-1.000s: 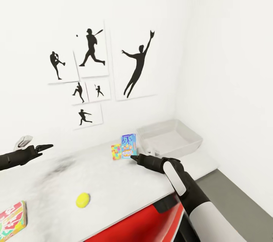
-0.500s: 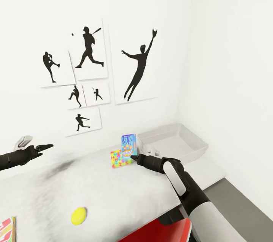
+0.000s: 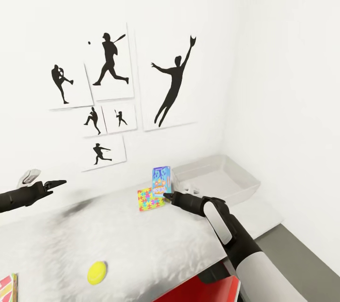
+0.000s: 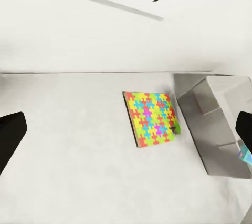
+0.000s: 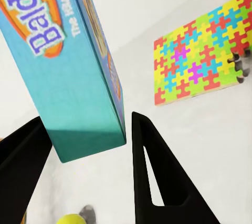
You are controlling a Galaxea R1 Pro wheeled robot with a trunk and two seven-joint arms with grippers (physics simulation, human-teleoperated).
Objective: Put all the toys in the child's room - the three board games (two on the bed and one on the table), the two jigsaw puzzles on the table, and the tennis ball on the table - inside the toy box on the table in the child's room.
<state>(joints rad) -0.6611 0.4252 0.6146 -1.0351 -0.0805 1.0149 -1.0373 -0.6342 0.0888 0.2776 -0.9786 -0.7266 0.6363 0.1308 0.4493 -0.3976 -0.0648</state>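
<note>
In the head view the right gripper (image 3: 166, 194) reaches forward over the table (image 3: 141, 240), its fingers spread on either side of a blue board game (image 3: 161, 181) that it holds upright off the table. The right wrist view shows this box (image 5: 63, 71) between the two black fingers (image 5: 152, 166), lettered "Balde…" on its teal face; the fingers flank its lower corner with a gap on one side, yet they hold it off the table. Just at the box's 8 o'clock in the head view lies a jigsaw puzzle (image 3: 150, 199), flat on the tabletop and well clear of the box. The toy box (image 3: 222, 180), a light grey tray, sits at 3 o'clock of the board game, against the corner of the white walls. The tennis ball (image 3: 97, 272) rests well apart at 7 o'clock, near the table's front edge. A corner of a red and white board game (image 3: 8, 287) shows at the far 8 o'clock. The left gripper (image 3: 55, 182) hovers over the table's left part, unclenched and holding nothing, with baseball silhouette posters (image 3: 111, 68) on the wall above. The left wrist view looks down on the jigsaw puzzle (image 4: 150, 119) beside the tray (image 4: 220, 124). A red chair (image 3: 208, 292) shows below the table edge
</note>
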